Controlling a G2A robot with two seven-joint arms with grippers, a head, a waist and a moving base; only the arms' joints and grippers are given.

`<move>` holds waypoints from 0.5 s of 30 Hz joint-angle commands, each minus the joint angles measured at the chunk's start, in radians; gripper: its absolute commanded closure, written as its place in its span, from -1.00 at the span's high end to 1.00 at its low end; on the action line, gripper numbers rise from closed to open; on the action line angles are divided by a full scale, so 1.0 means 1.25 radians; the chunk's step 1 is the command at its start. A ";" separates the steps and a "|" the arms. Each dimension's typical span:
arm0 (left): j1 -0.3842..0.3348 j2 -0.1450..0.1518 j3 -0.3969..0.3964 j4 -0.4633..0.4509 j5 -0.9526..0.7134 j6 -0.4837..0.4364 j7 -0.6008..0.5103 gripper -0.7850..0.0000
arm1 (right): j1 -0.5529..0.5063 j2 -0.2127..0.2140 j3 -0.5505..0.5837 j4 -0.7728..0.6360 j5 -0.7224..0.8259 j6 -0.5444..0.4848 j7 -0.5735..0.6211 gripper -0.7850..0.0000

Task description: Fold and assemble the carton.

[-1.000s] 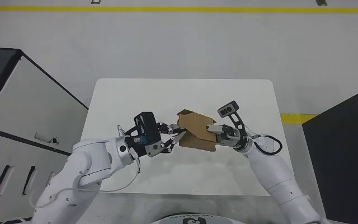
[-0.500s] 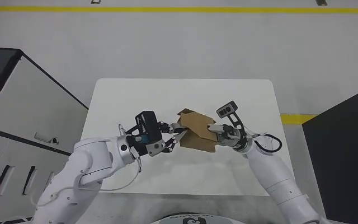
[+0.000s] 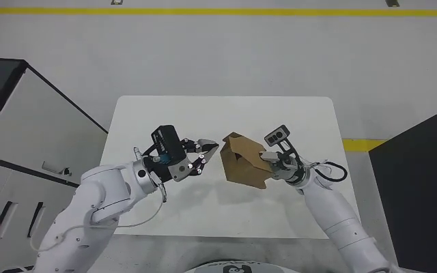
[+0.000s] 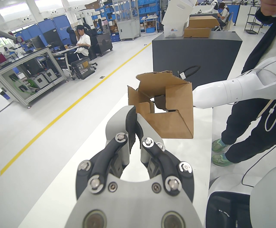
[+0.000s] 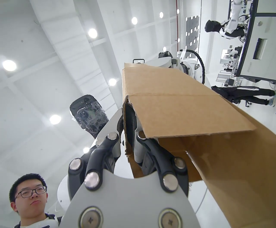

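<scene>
Left wrist view, nearest first: left gripper (image 4: 134, 121) pressed together on nothing, just short of the carton (image 4: 170, 112) (brown, half-folded, hollow, flaps ajar). Behind it, right gripper (image 5: 129, 131) pinching one carton wall, carton held tilted over the white tabletop (image 4: 97, 140). Farther off, grey floor, yellow line (image 4: 86, 93), black cabinet (image 4: 194, 54).

A white table (image 3: 287, 116) stands on a pale floor (image 3: 205, 54), which a yellow line (image 3: 205, 11) crosses beyond the table's far edge. A light cabinet with a dark top (image 3: 34, 130) sits off the table's left side and a black cabinet (image 3: 410, 184) off its right. In the left wrist view, what is probably that same black cabinet carries brown cardboard boxes (image 4: 199, 26) and a tilted white box (image 4: 176, 13).
</scene>
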 commanded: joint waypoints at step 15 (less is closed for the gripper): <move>0.015 -0.004 -0.009 -0.011 0.079 0.075 0.032 -1.00 | -0.009 -0.006 -0.034 0.018 0.072 0.167 0.007 -1.00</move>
